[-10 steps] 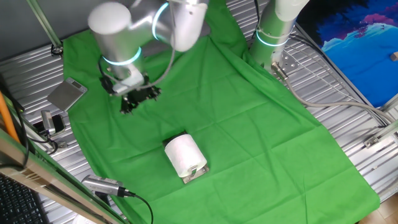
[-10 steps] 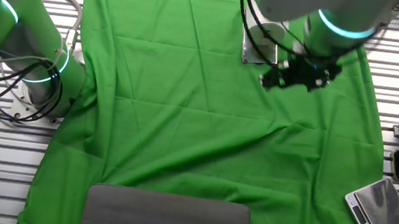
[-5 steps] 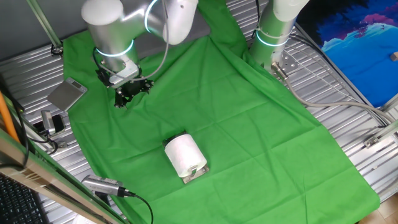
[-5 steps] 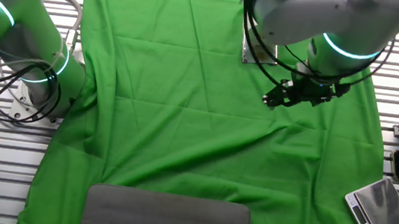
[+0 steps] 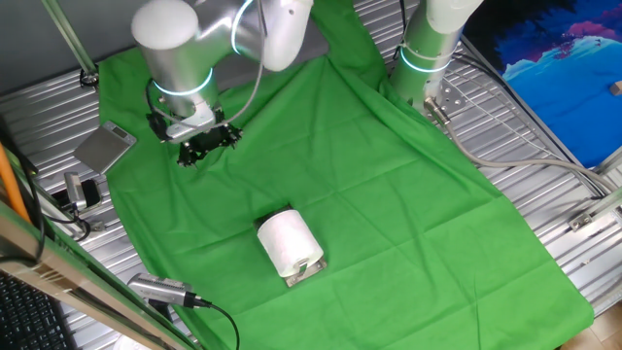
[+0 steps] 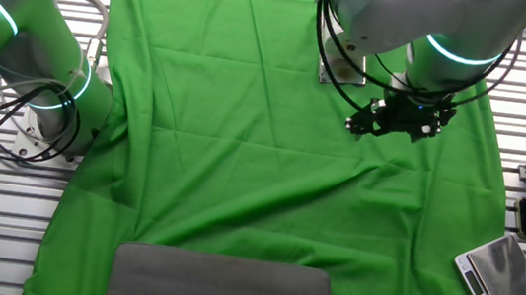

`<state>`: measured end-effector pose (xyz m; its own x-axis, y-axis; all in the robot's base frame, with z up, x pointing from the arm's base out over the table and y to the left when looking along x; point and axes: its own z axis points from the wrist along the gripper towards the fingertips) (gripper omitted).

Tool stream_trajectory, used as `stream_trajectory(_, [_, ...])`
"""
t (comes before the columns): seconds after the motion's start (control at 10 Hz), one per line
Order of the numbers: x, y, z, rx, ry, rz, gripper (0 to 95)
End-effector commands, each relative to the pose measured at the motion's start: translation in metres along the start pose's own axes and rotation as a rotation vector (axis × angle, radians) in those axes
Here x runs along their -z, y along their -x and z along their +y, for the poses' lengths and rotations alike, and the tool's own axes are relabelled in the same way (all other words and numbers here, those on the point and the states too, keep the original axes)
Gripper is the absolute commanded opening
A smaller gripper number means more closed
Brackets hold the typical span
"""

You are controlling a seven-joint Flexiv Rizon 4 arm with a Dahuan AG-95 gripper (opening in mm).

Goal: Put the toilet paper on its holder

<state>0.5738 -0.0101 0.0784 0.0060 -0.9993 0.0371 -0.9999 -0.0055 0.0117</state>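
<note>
Low in the centre of one fixed view, the toilet paper [image 5: 288, 241] lay on its side on the green cloth [image 5: 389, 194], its lower end against the holder [image 5: 305, 273], whose chrome plate only peeked out beneath the roll; whether the roll sat on the bar could not be told. Neither had shifted since the earlier frames. Farther back, in the upper left of that view, the claw [image 5: 206, 144] hung empty over the cloth, well apart from the roll, having drifted a little to the left and up from where it was half a second before. Its dark fingers were too small and blurred to tell whether they stood apart or together. In the other fixed view the claw [image 6: 397, 121] sat in the upper right, and the arm hid most of the holder [image 6: 341, 73] and all of the roll. The worktop [image 6: 525, 287] showed only as ribbed metal at the edges.
</note>
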Motion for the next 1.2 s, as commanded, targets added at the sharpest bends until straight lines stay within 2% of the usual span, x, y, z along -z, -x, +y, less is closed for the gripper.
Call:
stream_trajectory(0.1, [-0.001, -0.013, -0.009, -0.02, 0.006, -0.005, 95.0])
stream_trajectory(0.3, [-0.004, -0.027, -0.018, 0.003, 0.002, -0.014, 95.0])
stream_trajectory(0.5, [-0.008, -0.03, -0.019, 0.009, -0.006, -0.028, 95.0])
stream_trajectory(0.6, [-0.008, -0.028, -0.019, 0.035, -0.011, -0.013, 76.0])
stream_trajectory(0.7, [-0.009, -0.027, -0.017, -0.038, -0.011, 0.001, 76.0])
stream_trajectory(0.8, [-0.009, -0.027, -0.016, -0.057, -0.011, 0.002, 76.0])
stream_trajectory(1.2, [-0.01, -0.026, -0.013, -0.061, -0.011, 0.007, 76.0])
